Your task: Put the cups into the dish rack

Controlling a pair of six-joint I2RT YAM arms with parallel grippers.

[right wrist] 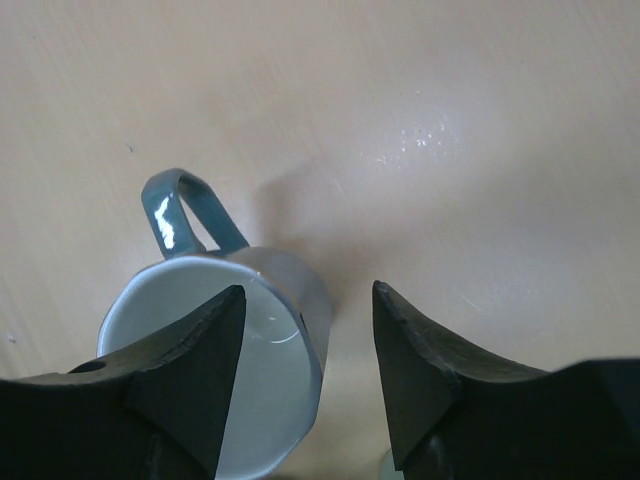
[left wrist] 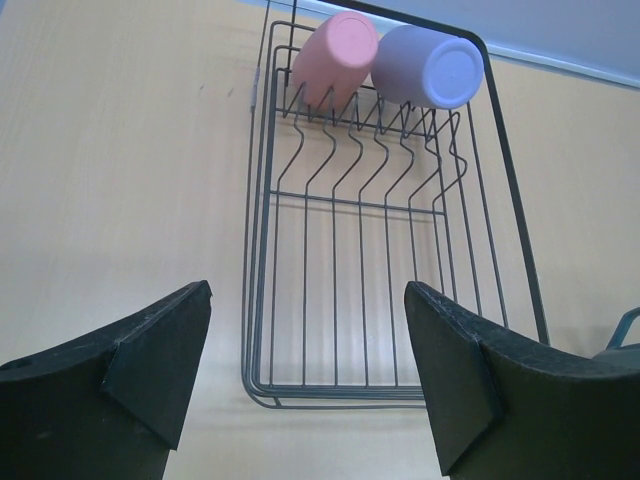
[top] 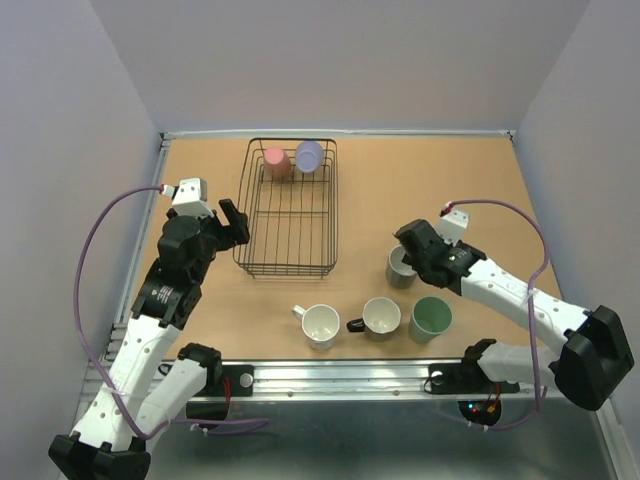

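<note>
- near row: cream cup (top: pixel 320 324), black-handled cup (top: pixel 381 316) and mint cup (top: pixel 431 317) stand upright on the table (top: pixel 420 180), well apart from the rack, not loaded.
- right gripper (right wrist: pixel 308 310) straddles the grey cup (right wrist: pixel 280 290) wall, one finger inside and one outside. jaws part open, not clamped. likely a rim-pinch setup; the handle is off to the side, clear of the fingers.
- left gripper (left wrist: pixel 307 300): jaws wide, empty, just beside the dish rack (top: pixel 288 265), so it doesn't block the drop zone.
- far end: pink cup (left wrist: pixel 335 55) and lavender cup (left wrist: pixel 425 65) sit mouth-down against the dividers. near slots free.
</note>
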